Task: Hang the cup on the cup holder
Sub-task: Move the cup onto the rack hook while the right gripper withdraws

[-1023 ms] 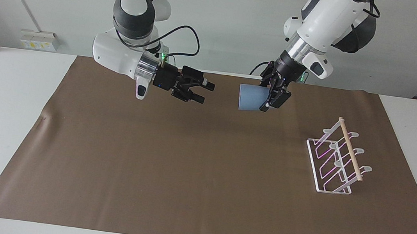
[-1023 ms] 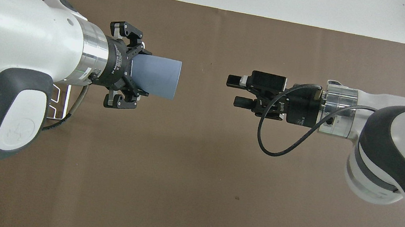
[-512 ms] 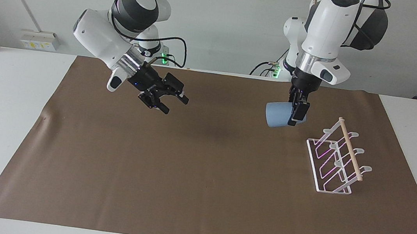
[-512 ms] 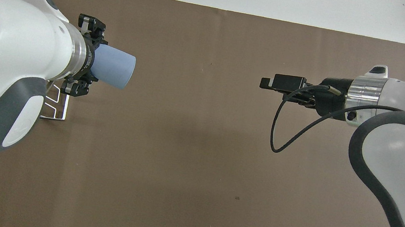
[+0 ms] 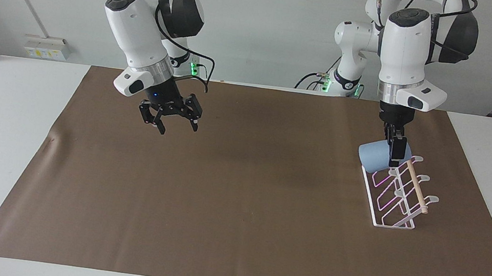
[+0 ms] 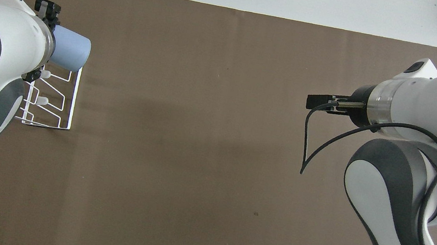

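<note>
Facing view alone: right hand (image 5: 175, 123) spread open, left hand (image 5: 394, 151) clamping cup (image 5: 376, 154) above cup holder (image 5: 394, 196)

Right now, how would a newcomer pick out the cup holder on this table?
Start from the brown paper mat covering the table and go to the left arm's end. There stands the white wire cup holder with slanted looped prongs and a light wooden rod on top. The left gripper holds the light-blue plastic cup over it.

Both arms: glossy white shells, dark grey joint caps, silver wrist rings. Black two-finger grippers. Loose black cable (image 6: 322, 132) loops off right wrist.
</note>
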`<state>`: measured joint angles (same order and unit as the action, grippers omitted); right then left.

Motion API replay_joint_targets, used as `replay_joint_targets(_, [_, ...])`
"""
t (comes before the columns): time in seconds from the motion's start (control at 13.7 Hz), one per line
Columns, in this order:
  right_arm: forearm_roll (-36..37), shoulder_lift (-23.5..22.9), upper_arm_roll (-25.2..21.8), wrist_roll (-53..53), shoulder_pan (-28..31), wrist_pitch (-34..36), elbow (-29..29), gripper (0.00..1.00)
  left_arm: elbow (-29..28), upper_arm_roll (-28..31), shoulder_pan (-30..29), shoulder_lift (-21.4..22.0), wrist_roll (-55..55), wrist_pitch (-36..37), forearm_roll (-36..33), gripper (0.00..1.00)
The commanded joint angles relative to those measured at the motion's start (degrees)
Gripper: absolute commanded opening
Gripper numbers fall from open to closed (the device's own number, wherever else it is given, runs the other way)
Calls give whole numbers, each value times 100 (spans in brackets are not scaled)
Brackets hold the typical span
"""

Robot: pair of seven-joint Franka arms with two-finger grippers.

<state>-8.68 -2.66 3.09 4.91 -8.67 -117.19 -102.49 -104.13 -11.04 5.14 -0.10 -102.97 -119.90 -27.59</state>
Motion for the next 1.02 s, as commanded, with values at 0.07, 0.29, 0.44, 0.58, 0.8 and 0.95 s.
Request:
replay_joint_targets(0.07, [550,38,-28,71,225,1055,667,100,-169,-39,-197,-209,57,-569,-1105,0])
replay_joint_targets(0.29, [639,47,-28,71,541,1609,1080,100,-160,-30,-303,-517,66,-578,-1670,0])
replay_joint_targets(0.44, [613,64,-37,80,700,1988,1318,100,-169,-30,-374,-632,75,-657,-1942,0])
replay_joint_targets(0.58, [604,82,-46,80,901,2208,1477,100,-178,-39,-531,-658,267,-754,-1970,0])
replay_joint_targets(0.8, [657,327,-72,89,1139,2612,1574,100,-589,-30,-619,-615,286,-1052,-2337,0])
replay_joint_targets(0.95, [910,381,-89,80,1201,2744,1565,100,-635,-30,-629,-658,277,-1097,-2348,0])
